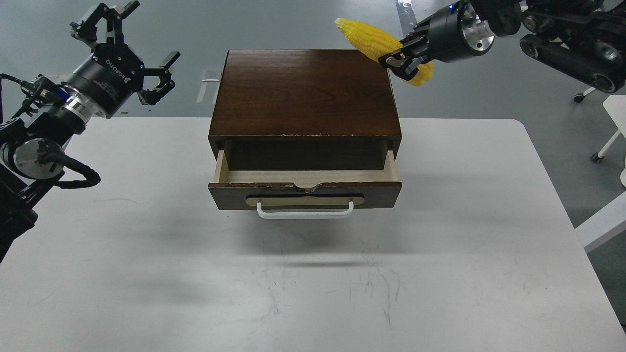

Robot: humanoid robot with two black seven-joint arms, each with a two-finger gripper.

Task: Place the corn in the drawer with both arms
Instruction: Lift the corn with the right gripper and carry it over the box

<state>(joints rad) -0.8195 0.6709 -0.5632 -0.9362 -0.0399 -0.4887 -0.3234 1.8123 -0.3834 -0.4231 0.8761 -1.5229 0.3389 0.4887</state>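
The dark brown wooden box (303,90) stands on the white table (146,274). Its drawer (304,185) is pulled part way open, with pale wood inside, a chipped top edge and a white bar handle (304,210). My right gripper (402,57) is shut on the yellow corn (372,41) and holds it high in the air over the box's far right corner, pointed end to the left. My left gripper (134,46) is open and empty, raised to the left of the box beyond the table's far edge.
Grey floor lies beyond the table. A white frame leg with a caster (599,84) and another white table's edge (604,217) stand at the right. A white base (489,8) lies at the top.
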